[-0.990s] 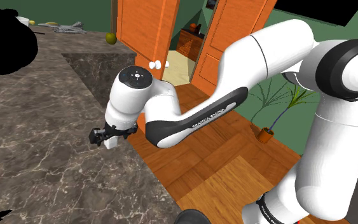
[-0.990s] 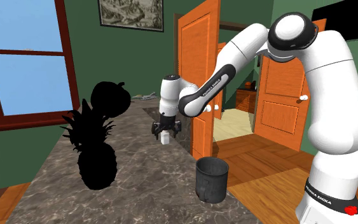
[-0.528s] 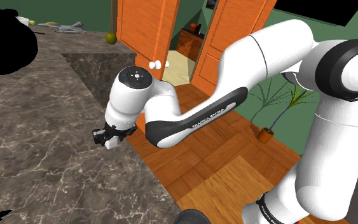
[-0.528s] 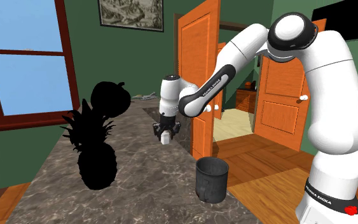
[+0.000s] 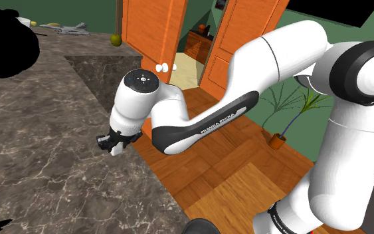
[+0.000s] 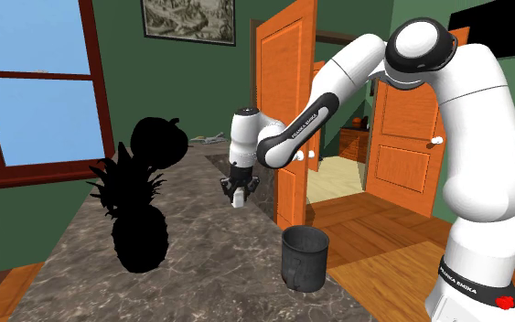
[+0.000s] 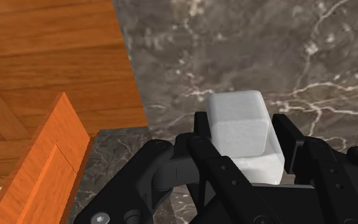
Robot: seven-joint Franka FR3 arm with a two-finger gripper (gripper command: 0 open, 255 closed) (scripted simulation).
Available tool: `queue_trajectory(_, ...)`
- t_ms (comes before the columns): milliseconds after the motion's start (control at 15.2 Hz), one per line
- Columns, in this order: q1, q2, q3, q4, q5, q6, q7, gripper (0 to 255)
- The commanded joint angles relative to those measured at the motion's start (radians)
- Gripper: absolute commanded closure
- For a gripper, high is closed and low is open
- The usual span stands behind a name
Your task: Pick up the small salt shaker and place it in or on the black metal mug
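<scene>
Grasp step: hand [image 7: 243,135] clamped on white salt shaker [image 7: 235,113], low at desk [image 6: 211,261] edge, well apart from dark mug [image 6: 305,259]. Next, probably: lift, carry over mug, drop in w/o clipping rim.

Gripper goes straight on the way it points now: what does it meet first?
Likely the dark marble countertop: the gripper points down at it, and the white salt shaker clasped between its fingers would touch first. The gap is unclear.
</scene>
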Motion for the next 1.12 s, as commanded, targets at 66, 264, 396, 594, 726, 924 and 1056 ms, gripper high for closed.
queue_trajectory(66,-0.005,-0.009,0.006,0.001,0.012,-0.008,-0.01,255)
queue_trajectory(264,-0.019,-0.035,0.025,0.005,0.048,-0.03,-0.04,255)
queue_trajectory(396,-0.027,-0.053,0.037,0.009,0.072,-0.045,-0.06,255)
queue_trajectory(594,-0.04,-0.078,0.053,0.017,0.107,-0.069,-0.089,255)
queue_trajectory(726,-0.047,-0.095,0.063,0.023,0.13,-0.086,-0.108,255)
queue_trajectory(924,-0.057,-0.118,0.077,0.035,0.163,-0.111,-0.136,255)
queue_trajectory(1056,-0.063,-0.133,0.085,0.044,0.184,-0.129,-0.154,255)
